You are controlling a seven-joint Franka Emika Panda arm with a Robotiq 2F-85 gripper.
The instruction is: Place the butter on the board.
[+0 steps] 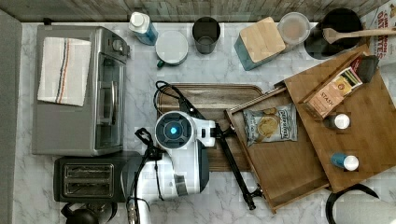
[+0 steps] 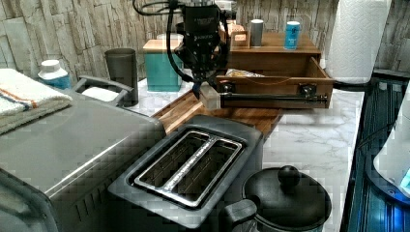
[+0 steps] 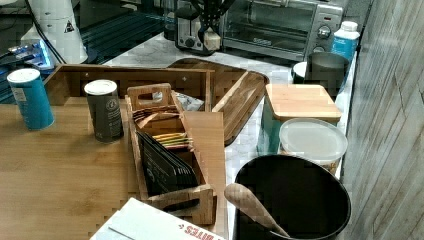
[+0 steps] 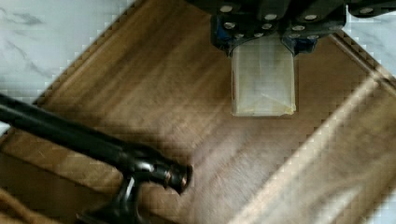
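A pale, wrapped block of butter [image 4: 264, 77] hangs between the fingertips of my gripper [image 4: 264, 44], which is shut on it. Under it lies the dark brown board [image 4: 140, 102] with its rounded corners and thin rim. In the left view the gripper [image 2: 200, 88] holds the butter [image 2: 211, 96] a little above the board [image 2: 179, 111], close to the black drawer handle. The right view has the butter [image 3: 212, 40] above the far end of the board [image 3: 245, 95]. From the top, the arm's wrist [image 1: 175, 130] covers the butter over the board [image 1: 219, 95].
A light bamboo drawer tray [image 1: 289, 172] holding a chip bag [image 1: 270, 123] overlaps the board on the top view's right, its black handle bar [image 1: 236, 170] crossing the board. A toaster [image 1: 88, 179], toaster oven [image 1: 77, 112] and kettle [image 2: 285, 198] stand nearby.
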